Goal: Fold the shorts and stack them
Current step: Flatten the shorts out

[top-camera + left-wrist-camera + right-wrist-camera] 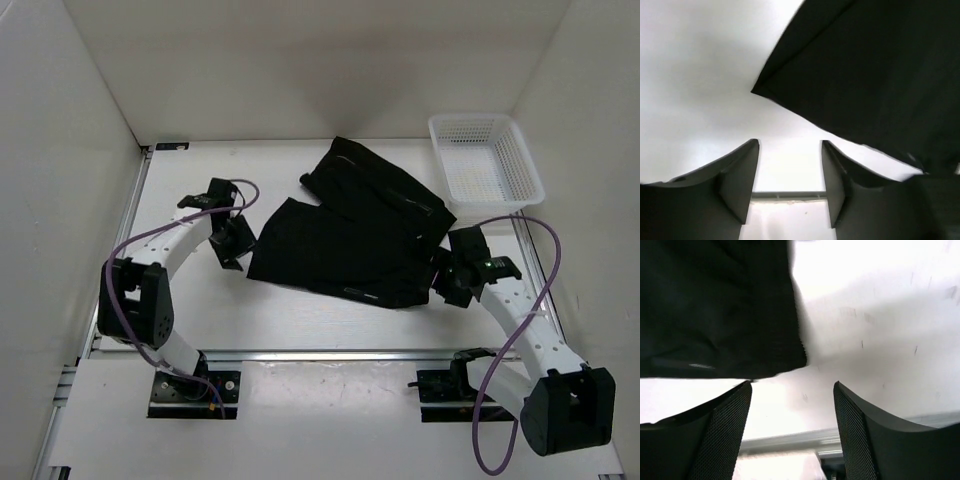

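Note:
The black shorts (350, 225) lie spread on the white table in the middle, one leg toward the left, the other reaching back toward the wall. My left gripper (232, 243) is open and empty just left of the shorts' left leg corner; that corner shows in the left wrist view (870, 75) beyond the open fingers (740, 180). My right gripper (447, 276) is open and empty at the shorts' right front corner; the fabric edge (720, 310) lies ahead of the fingers (860, 430), apart from them.
A white plastic mesh basket (512, 150) stands at the back right. White walls enclose the table on the left, back and right. A metal rail (320, 354) runs along the table's near edge by the arm bases.

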Tool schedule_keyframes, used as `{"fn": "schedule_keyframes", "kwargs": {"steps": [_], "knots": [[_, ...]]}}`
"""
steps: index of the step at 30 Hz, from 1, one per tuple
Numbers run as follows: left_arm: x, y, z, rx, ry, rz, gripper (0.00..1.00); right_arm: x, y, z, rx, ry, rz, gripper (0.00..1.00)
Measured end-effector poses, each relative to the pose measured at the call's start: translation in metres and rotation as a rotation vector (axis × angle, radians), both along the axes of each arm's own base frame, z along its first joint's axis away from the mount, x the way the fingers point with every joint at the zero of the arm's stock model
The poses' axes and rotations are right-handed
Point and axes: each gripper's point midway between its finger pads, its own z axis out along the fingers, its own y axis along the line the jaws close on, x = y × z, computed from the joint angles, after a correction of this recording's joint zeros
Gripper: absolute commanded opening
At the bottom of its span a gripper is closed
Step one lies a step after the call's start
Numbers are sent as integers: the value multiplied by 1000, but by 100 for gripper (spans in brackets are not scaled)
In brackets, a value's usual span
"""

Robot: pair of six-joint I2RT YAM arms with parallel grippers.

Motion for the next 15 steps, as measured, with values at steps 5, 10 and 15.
{"fn": "schedule_keyframes", "kwargs": {"steps": [5, 10, 15], "knots": [[-18, 6, -21, 23, 80, 31, 68, -16, 10, -12, 76, 50, -37, 70], [-22, 8, -22, 20, 53, 53, 89, -23, 25, -19, 176, 80, -65, 79], [-39, 8, -58, 52, 175, 58, 99, -35, 36, -39, 262, 137, -104, 79]]}}
